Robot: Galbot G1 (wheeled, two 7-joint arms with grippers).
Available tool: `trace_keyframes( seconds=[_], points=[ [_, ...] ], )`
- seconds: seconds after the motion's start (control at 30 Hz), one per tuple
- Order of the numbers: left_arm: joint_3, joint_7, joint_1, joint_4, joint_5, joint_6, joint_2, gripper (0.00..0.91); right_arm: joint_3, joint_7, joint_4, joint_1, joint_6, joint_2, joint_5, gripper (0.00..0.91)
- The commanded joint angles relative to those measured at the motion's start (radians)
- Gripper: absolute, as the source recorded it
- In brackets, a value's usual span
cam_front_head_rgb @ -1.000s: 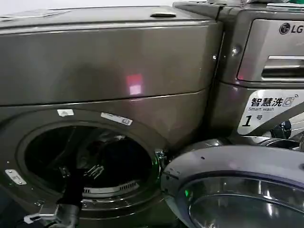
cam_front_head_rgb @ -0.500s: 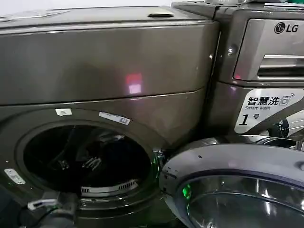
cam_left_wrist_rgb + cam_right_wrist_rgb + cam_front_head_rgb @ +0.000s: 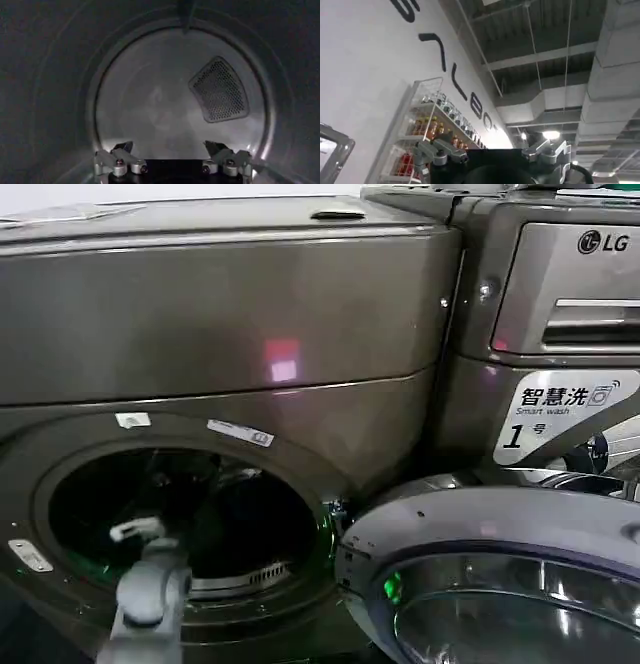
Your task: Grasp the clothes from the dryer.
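Observation:
The dryer (image 3: 220,314) is the bronze-grey machine on the left, and its round porthole (image 3: 230,504) stands open. My left arm (image 3: 150,589) reaches up from the bottom edge into the opening. Inside the drum, my left gripper (image 3: 168,146) is open with nothing between its fingers. It faces the drum's pale rear wall (image 3: 150,90) and a mesh vent (image 3: 219,90). No clothes can be made out in the dark drum. My right gripper (image 3: 492,147) is open and empty, and it points up at a ceiling away from the machine.
The dryer's round door (image 3: 500,574) hangs open at the lower right, close beside the porthole. An LG-badged machine (image 3: 560,284) with a "Smart wash" label (image 3: 560,414) stands to the right. A wall shelf of bottles (image 3: 427,127) is in the right wrist view.
My left arm was low at the bottom edge half a second ago. It has since risen in front of the porthole and now reaches into the drum.

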Motion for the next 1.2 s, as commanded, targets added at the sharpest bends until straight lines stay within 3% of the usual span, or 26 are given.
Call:
trace_keyframes(
  seconds=[0.03,0.17,0.33,0.43,0.57,0.67,0.83,1.2],
  points=[
    [0.052,-0.002,-0.340,0.422,0.019,-0.052,-0.004,0.907,0.004,0.000,0.002,-0.001,0.001,0.002,0.001,0.907],
    [0.056,-0.001,-0.447,0.608,0.063,-0.083,-0.014,0.907,0.010,-0.001,0.002,-0.003,0.003,0.004,0.008,0.907],
    [0.107,0.053,-0.577,0.776,0.080,-0.026,0.003,0.907,0.016,-0.002,-0.007,-0.008,0.007,0.006,0.015,0.907],
    [0.173,0.175,-0.663,0.878,0.175,0.040,0.045,0.907,0.017,-0.003,-0.005,-0.008,0.007,0.015,0.020,0.907],
    [0.288,0.324,-0.743,0.972,0.223,0.045,0.121,0.907,0.017,-0.006,-0.007,-0.005,0.010,0.022,0.021,0.907],
    [0.405,0.501,-0.786,1.017,0.223,-0.006,0.188,0.907,0.010,-0.006,-0.001,0.001,0.010,0.025,0.021,0.907],
    [0.592,0.686,-0.865,1.148,0.309,-0.117,0.238,0.907,0.009,-0.007,-0.003,0.004,0.012,0.030,0.021,0.907],
    [0.767,0.997,-1.040,1.336,0.672,-0.412,0.215,0.907,0.021,-0.009,-0.019,0.005,0.019,0.030,0.018,0.907]
  ],
)
